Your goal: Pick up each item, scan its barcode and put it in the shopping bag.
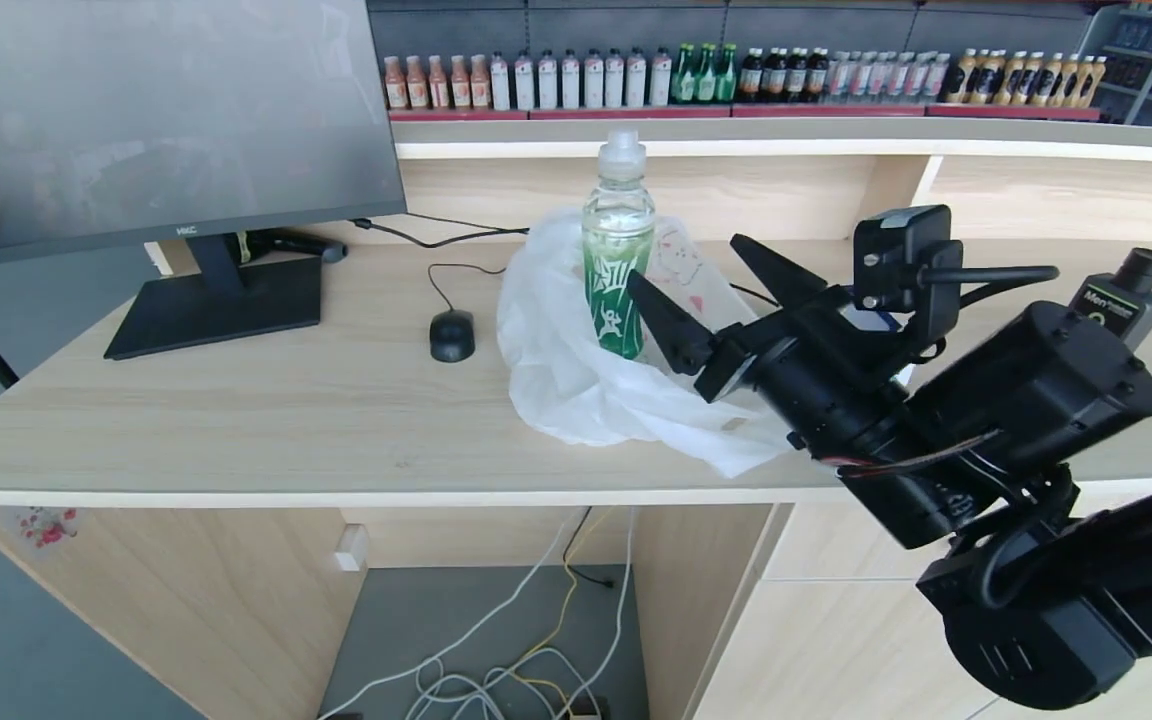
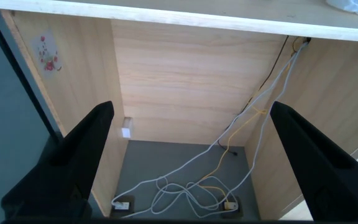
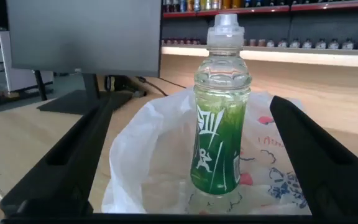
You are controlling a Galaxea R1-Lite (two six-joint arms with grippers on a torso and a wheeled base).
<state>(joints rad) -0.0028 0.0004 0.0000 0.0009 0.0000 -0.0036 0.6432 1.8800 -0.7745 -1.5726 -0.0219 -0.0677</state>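
A clear bottle of green drink (image 1: 617, 245) with a white cap stands upright in the white plastic shopping bag (image 1: 576, 380) on the wooden counter. My right gripper (image 1: 716, 290) is open just right of the bottle, its fingers pointing at it with nothing between them. In the right wrist view the bottle (image 3: 219, 118) stands straight ahead between the fingers, the bag (image 3: 148, 162) spread around its base. My left gripper (image 2: 191, 162) is open in front of the counter, facing the cable space under the desk. A dark pump bottle (image 1: 1126, 295) stands at the far right of the counter.
A monitor (image 1: 156, 110) on a black stand fills the counter's left. A black mouse (image 1: 452, 335) lies left of the bag. A handheld scanner (image 1: 286, 243) rests behind the monitor stand. A raised wooden ledge runs behind the counter. Cables (image 2: 191, 186) lie on the floor below.
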